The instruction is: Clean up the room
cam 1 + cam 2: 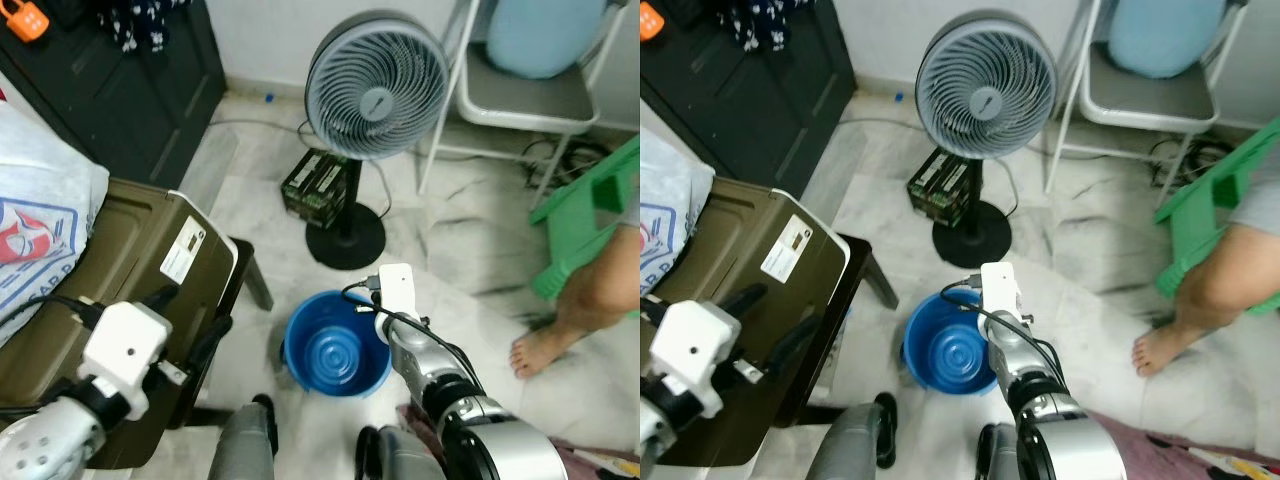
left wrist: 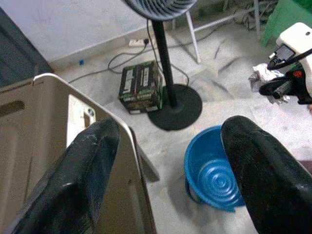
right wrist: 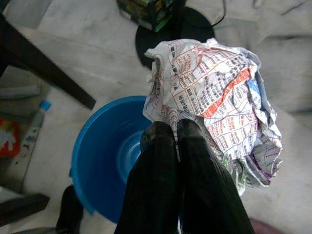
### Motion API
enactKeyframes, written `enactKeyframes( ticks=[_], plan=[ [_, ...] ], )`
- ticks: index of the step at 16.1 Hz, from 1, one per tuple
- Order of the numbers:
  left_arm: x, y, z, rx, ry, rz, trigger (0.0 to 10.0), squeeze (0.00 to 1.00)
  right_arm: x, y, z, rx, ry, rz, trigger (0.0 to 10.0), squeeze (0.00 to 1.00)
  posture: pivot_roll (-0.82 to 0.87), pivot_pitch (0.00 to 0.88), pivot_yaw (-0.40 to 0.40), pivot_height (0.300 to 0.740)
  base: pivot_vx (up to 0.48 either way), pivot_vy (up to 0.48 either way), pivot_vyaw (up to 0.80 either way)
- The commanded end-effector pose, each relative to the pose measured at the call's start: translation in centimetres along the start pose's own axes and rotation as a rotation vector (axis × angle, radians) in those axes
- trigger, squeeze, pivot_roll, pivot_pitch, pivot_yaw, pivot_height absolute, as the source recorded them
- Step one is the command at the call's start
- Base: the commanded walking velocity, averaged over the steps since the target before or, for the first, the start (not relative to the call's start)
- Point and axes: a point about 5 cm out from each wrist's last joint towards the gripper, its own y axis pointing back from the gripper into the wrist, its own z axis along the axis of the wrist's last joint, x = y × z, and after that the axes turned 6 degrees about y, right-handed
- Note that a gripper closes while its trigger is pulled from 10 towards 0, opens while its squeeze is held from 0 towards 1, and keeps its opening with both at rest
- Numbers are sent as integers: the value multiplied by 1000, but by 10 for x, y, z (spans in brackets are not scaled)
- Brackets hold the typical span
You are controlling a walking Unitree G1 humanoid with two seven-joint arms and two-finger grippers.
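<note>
A blue bucket [image 1: 337, 346] stands on the marble floor just ahead of me. Over its right rim my right gripper [image 3: 174, 130] is shut on a crumpled ball of newspaper [image 3: 214, 92], which bulges out past the fingertips. The bucket [image 3: 105, 151] lies below and to one side of the paper. My left gripper [image 2: 170, 129] is open and holds nothing; it hovers by the edge of an olive-brown case [image 1: 130, 250], left of the bucket [image 2: 214, 170]. The paper ball [image 2: 261, 77] can also be seen from the left wrist.
Behind the bucket stand a grey pedestal fan [image 1: 375, 85] and a green-black box [image 1: 318, 183]. A black cabinet [image 1: 130, 90] is at the back left, a folding chair [image 1: 520, 100] and a green stool [image 1: 590, 210] at the right. A person's bare foot [image 1: 545, 345] rests nearby. A plastic bottle [image 3: 33, 127] lies on the floor.
</note>
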Motion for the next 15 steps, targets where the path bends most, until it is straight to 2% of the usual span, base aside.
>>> enactKeyframes(
  ticks=[1,4,7,10,11,12,15],
  plan=[
    [2,5,2,15,-13,-2,10000,0,4,-1,1,4,-19,16,10000,0,322,315,53,740,0,0,0],
    [6,6,6,23,-18,6,10000,0,16,-3,18,-56,-28,81,10000,0,327,316,54,740,0,0,0],
    [2,5,6,23,-13,-2,10000,0,22,-2,21,-75,-10,104,10000,0,327,311,49,740,0,0,0],
    [4,3,7,22,-13,-2,10000,0,21,-3,19,-72,-17,118,10000,0,327,309,47,740,0,0,0],
    [4,3,7,22,-12,0,10000,0,20,-3,20,-77,-25,121,10000,914,322,309,44,740,0,0,0],
    [4,2,7,22,-11,0,10000,0,19,-3,21,-83,-29,123,10000,1000,322,308,44,740,0,0,0],
    [3,0,7,17,-7,-4,10000,0,16,-3,28,-124,-12,127,10000,1000,317,304,44,740,0,0,0]
  ],
)
